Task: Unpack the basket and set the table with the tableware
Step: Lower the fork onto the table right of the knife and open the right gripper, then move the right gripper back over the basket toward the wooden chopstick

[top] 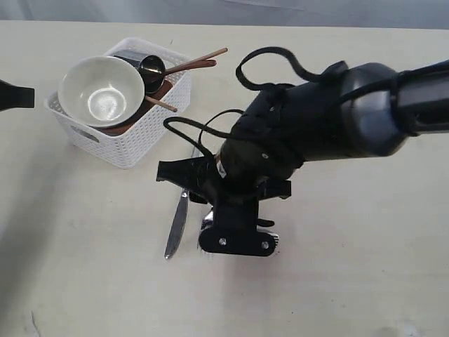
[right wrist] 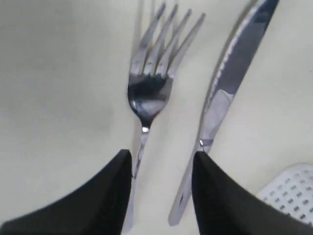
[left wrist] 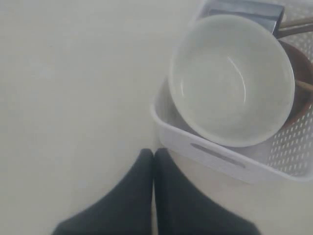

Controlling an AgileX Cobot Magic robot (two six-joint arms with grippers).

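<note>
The white basket (top: 133, 144) stands on the table (top: 84, 267) at the back left. It holds the cream bowl (top: 102, 91), a steel cup (top: 151, 67), a wooden spoon (top: 193, 65), chopsticks (top: 210, 55) and a brown plate (top: 151, 102). A steel knife (top: 176, 225) lies on the table in front of the basket. The fork (right wrist: 149, 93) lies next to the knife (right wrist: 230, 83). My right gripper (right wrist: 162, 159) is open just above both handles, holding nothing. My left gripper (left wrist: 154, 154) is shut and empty beside the basket (left wrist: 220, 159), near the bowl (left wrist: 232, 78).
The right arm (top: 337, 119) reaches in from the right and hangs over the middle of the table, hiding most of the fork in the exterior view. A basket corner (right wrist: 293, 188) shows close to the right gripper.
</note>
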